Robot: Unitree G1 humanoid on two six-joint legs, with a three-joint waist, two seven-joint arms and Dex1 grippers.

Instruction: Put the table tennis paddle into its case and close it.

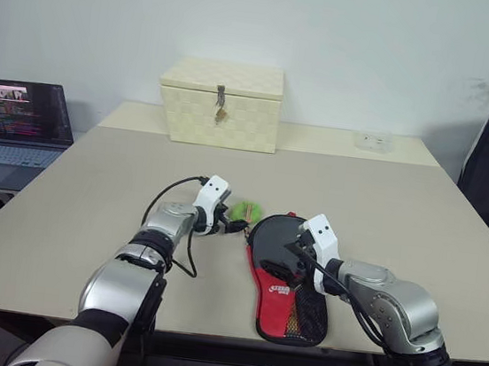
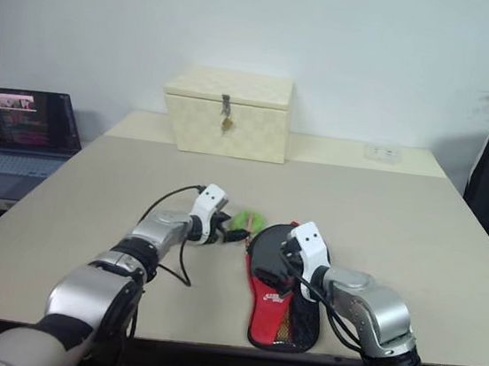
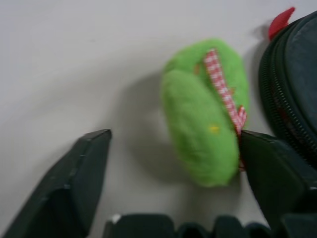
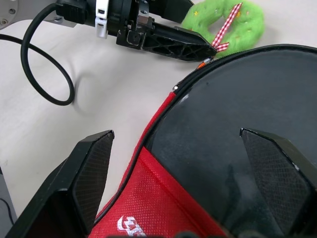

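Your left gripper [image 3: 168,178] is released: its two fingers [image 3: 74,183] stand apart with the green toy [image 3: 203,124] lying on the table [image 1: 93,182] between and just ahead of them. You will see the toy's checked red ribbon touching, or all but touching, the inner side of one finger; the other finger is well clear of it. Nothing is grasped.

Just beyond that same finger lies the rounded end of the case [image 1: 281,286], zipper edge toward the toy, with a small red tab showing at its rim. The case rests flat on the table, round black end away from you, red logo panel and mesh pocket toward you.

Your right gripper [image 4: 183,178] is also released, fingers [image 4: 84,183] wide apart and hovering over the case. One finger sits above bare table beside the case's red edge; the other is over its black face. No contact can be confirmed.

The paddle cannot be told apart from the case.

A cream box [image 1: 220,104] stands far ahead of both grippers.
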